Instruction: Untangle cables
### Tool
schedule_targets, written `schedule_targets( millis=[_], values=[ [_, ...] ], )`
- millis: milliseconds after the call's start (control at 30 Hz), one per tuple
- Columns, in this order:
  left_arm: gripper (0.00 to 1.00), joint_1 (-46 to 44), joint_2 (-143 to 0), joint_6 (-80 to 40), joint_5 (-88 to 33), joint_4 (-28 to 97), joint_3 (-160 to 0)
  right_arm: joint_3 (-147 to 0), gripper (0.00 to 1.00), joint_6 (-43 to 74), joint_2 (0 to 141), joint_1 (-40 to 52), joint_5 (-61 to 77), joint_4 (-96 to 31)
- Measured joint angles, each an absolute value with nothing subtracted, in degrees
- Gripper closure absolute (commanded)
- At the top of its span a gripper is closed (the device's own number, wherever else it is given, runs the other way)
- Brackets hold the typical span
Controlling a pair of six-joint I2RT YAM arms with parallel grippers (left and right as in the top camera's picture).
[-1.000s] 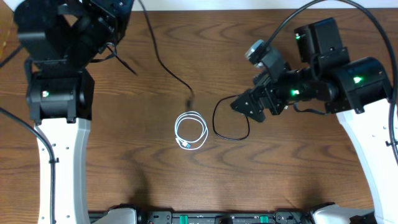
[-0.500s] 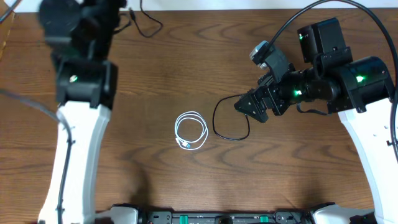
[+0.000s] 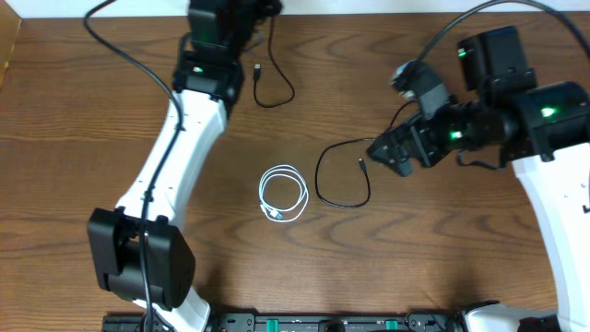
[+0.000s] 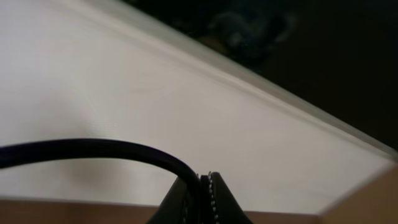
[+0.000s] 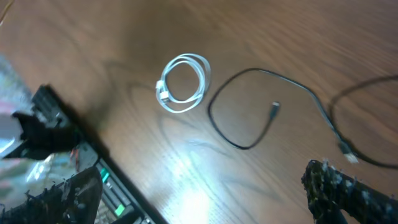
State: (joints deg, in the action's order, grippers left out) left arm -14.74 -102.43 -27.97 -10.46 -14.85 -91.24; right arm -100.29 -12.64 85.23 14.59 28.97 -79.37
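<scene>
My left gripper (image 3: 244, 9) is at the table's far edge, and in its wrist view the fingers (image 4: 205, 198) are shut on a black cable (image 4: 93, 148). That cable's free end loops on the table below it (image 3: 277, 88). The second black cable (image 3: 339, 177) lies in an open loop at centre right, its plug free; it also shows in the right wrist view (image 5: 245, 115). The white cable (image 3: 283, 194) lies coiled at the centre and also shows in the right wrist view (image 5: 183, 84). My right gripper (image 3: 387, 154) hovers open and empty just right of the black loop, with its fingers wide apart (image 5: 205, 199).
Thick black cords run along both robot arms. The left arm's white link (image 3: 171, 157) slants across the left half of the table. A rail with green clips (image 3: 304, 325) lines the front edge.
My left arm swung from the far left to the back middle, dragging its black cable away from the white coil. My right gripper drew slightly back to the right, off the black loop.
</scene>
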Motion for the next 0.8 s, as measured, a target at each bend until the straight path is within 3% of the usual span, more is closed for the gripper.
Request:
schedule_targets(
  millis=[300,533,667,700,733,767,800],
  values=[
    [0.93,-16.45,-102.63,-25.02,-3.49,-17.10,-91.26,-100.29,0.01,-12.32,85.23,7.35,28.45,-82.30],
    [0.93,-6.13,-109.67,-14.85,2.68,-19.49,-91.42,-100.29,0.01,-12.32,85.23,7.03,28.47,-82.96],
    [0.92,1.23,-115.98,-1.89,9.23,-21.91,-91.42,-100.29,0.01,-12.32,85.23,7.03,28.45,-83.35],
    [0.87,3.33,-117.34,1.96,10.72,-22.87,-91.39,-100.29,0.01,-12.29,85.23,7.03,28.45,-83.42],
    [0.71,5.26,-118.34,5.28,11.81,-23.24,-91.39,-100.29,0.01,-12.29,85.23,7.03,28.47,-83.53],
    [0.50,7.33,-119.15,8.14,12.80,-23.31,-91.39,-100.29,0.01,-12.29,85.23,7.03,28.45,-83.57],
    [0.23,9.56,-119.77,11.11,13.80,-23.00,-91.39,-100.29,0.01,-12.32,85.23,7.03,28.47,-83.57]
  ],
)
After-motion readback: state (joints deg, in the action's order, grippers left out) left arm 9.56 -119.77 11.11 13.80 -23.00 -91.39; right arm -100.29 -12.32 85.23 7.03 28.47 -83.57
